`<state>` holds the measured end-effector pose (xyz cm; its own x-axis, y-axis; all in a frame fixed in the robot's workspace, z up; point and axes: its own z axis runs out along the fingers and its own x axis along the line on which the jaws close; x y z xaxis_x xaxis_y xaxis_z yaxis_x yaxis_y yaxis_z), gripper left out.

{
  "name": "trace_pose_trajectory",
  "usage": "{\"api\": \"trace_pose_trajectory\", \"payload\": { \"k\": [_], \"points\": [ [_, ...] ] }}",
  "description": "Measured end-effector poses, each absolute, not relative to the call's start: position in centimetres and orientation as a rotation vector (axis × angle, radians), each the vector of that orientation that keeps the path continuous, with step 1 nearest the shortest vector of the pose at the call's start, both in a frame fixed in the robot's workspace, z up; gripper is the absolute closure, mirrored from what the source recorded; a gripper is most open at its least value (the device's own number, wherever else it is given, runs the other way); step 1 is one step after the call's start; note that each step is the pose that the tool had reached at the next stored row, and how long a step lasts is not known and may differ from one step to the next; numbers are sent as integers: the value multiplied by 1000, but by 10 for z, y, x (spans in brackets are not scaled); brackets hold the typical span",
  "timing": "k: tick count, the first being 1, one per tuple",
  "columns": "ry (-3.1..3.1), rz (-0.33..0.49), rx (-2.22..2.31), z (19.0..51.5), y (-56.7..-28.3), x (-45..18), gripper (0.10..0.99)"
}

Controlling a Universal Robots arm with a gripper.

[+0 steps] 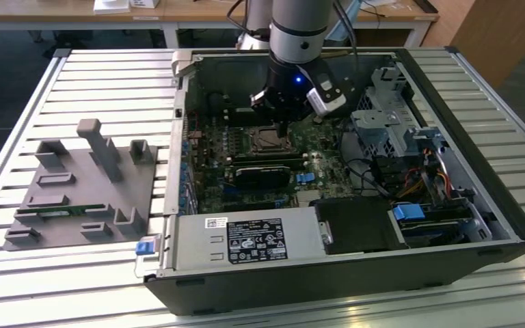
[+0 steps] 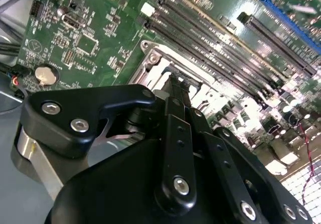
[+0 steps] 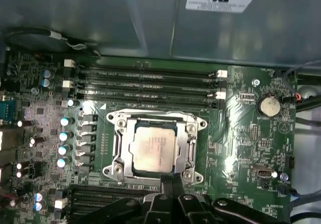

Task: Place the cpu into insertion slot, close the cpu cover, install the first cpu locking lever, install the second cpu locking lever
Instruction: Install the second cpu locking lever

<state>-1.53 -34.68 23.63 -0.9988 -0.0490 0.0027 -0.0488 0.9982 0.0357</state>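
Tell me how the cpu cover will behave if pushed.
The cpu cover looks like thin sheet metal, so probably light and somewhat springy. It lies flat around the cpu, so it likely pivots rather than slides. The tool is at its edge.

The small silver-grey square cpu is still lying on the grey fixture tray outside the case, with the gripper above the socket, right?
Not quite. The small silver-grey square cpu already sits in the silver-rimmed insertion slot on the green motherboard, as the first wrist view shows. The gripper is indeed at the socket's edge, inside the case.
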Motion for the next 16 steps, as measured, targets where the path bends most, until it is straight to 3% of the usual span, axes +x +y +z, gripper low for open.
{"api": "trace_pose_trajectory", "payload": {
  "k": [16],
  "points": [
    [-3133, -61, 77, 231, -368, -21, 980]
  ]
}}
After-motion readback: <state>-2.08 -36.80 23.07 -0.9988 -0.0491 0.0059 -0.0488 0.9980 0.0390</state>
